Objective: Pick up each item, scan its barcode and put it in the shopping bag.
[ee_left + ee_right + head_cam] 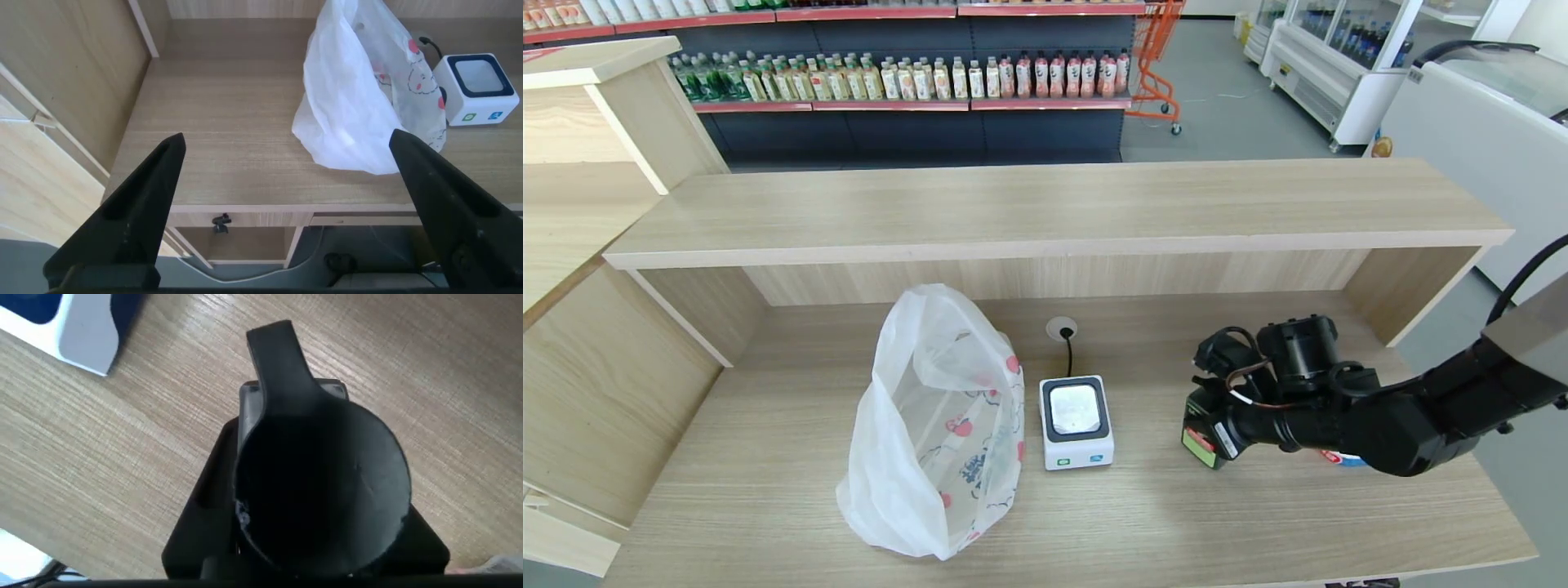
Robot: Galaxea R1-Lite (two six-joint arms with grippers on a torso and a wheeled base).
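Early in the task: the shopping bag (935,425), left of centre on the counter (768,490), looks empty, with the scanner (1076,420) just beside it. At lower right the right gripper (1217,412) sits at a dark, green-labelled item (1197,445); its jaws have closed on it. The left gripper (288,145) hangs with jaws released. Scanning and bagging remain.

Head view looks forward and down over the table (1176,506). Left wrist view, farther back, shares its shopping bag (939,425) and scanner (1076,420). Right wrist view faces down, close to the table.
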